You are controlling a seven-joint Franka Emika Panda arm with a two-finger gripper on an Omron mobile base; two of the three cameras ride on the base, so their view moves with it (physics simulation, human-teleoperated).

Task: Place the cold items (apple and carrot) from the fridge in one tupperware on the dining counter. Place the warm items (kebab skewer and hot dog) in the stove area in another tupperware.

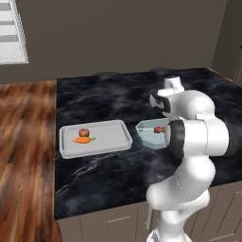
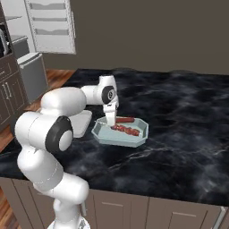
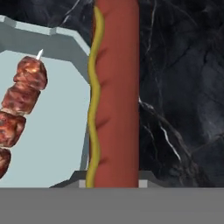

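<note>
Arm (image 2: 67,107) reaches forward with elbow bent, gripper (image 2: 111,120) pointing down, jaws closed on the hot dog (image 3: 114,92)

My own arm hides half of the tupperware (image 1: 149,133) in the left base view. The hot dog (image 3: 114,92) and kebab skewer (image 3: 19,109) run past the hand view's edges, the former between my fingertips.
</note>
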